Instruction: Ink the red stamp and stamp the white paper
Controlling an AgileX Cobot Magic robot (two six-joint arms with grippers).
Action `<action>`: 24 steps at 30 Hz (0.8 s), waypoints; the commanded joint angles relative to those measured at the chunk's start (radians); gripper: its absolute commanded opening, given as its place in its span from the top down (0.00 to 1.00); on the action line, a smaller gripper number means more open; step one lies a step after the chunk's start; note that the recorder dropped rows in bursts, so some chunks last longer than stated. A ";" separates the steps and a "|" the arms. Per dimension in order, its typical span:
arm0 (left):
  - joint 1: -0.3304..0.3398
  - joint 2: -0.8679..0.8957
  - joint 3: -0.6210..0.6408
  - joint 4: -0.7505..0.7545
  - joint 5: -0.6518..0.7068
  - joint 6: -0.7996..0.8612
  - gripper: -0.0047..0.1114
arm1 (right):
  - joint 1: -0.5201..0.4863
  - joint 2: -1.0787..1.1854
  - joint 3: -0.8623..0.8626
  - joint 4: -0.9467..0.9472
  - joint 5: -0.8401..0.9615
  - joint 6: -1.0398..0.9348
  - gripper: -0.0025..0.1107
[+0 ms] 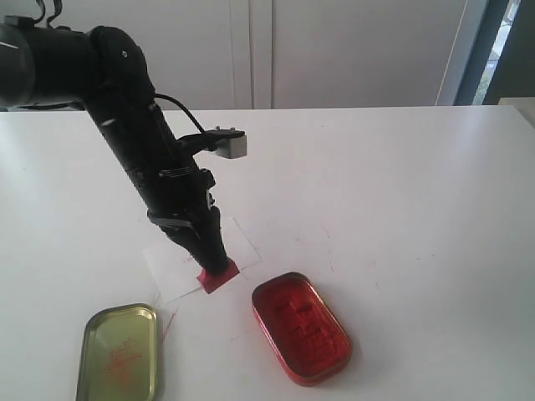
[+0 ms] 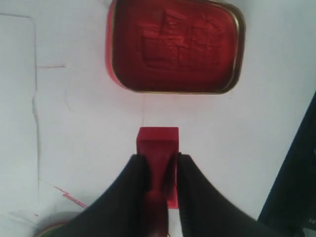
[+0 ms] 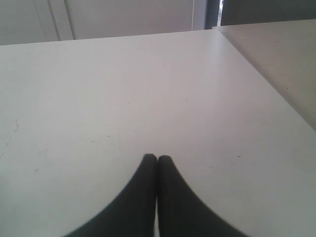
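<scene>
My left gripper [image 1: 214, 264] is shut on the red stamp [image 1: 218, 275], holding its knobbed handle between the black fingers [image 2: 137, 182]. The stamp's square base [image 2: 158, 140] shows over the middle of the white paper's near edge, held above the table. The open red ink pad tin [image 1: 301, 327] lies just to the right of the stamp, and its red pad [image 2: 177, 47] shows pressed marks. My right gripper [image 3: 157, 158] is shut and empty above bare table; the exterior view does not show it.
A gold-green tin lid [image 1: 119, 351] lies open at the front left, with red smears inside. Faint red marks streak the white table [image 1: 401, 209] near the paper. In the right wrist view, the table's far edge [image 3: 123, 35] meets a wall.
</scene>
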 commanded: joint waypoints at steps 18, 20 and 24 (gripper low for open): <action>0.005 -0.027 0.221 -0.142 0.004 0.190 0.96 | 0.001 -0.005 0.006 -0.008 -0.014 -0.001 0.98; 0.005 -0.027 0.242 -0.144 -0.021 0.202 0.96 | 0.001 -0.005 0.006 -0.008 -0.014 -0.001 0.98; 0.005 -0.027 0.277 -0.156 -0.054 0.216 0.96 | 0.001 -0.005 0.006 -0.008 -0.014 -0.001 0.98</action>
